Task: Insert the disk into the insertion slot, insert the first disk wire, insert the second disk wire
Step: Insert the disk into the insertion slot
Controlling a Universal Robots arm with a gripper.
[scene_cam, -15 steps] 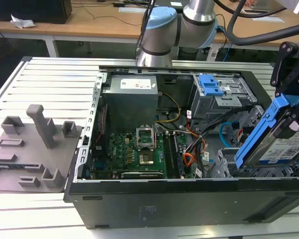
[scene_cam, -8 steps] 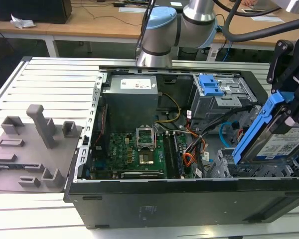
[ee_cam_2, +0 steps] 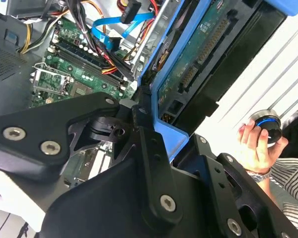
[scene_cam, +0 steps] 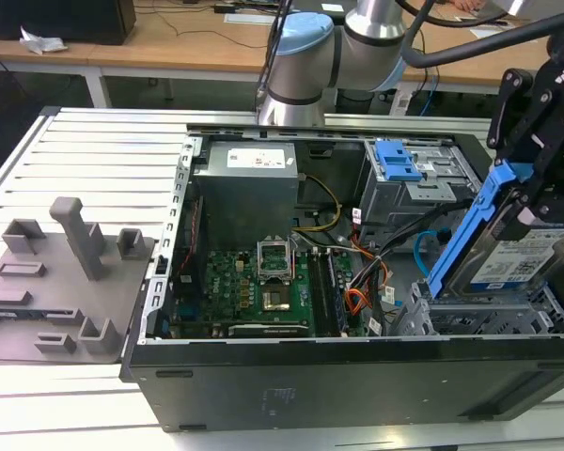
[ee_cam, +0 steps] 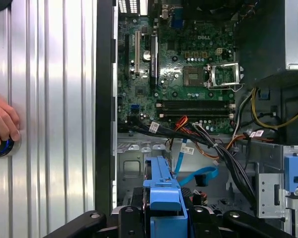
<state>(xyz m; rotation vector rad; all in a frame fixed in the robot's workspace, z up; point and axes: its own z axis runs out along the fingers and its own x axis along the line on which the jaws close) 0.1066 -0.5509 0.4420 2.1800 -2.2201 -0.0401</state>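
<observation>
Currently on step one — nothing is finished yet. The disk is held steeply tilted over the insertion slot, at the exterior view's right. Its lower end is at the cage mouth, but whether it touches the sheet metal cannot be told. Not seated: most of the drive is seen standing above the cage.

The gripper is clamped on the disk's blue carrier. In the second wrist view a black finger is seen pressed against the blue frame edge, with the drive's green circuit board turned toward the camera.

The second disk wire is looped just beside the disk, between it and the motherboard. Its dark plug is seen hanging free, mated to nothing. The orange, red and black wire bundle lies loose near the cage. No lead is seen connected to the drive, so both wire insertions are judged outstanding — which lead counts as the first disk wire cannot be told.

Further out, the taller cage with the blue-handled carrier is untouched, beside the power supply. Outside the case, a person's hand is rested on a round button on the ribbed table.
</observation>
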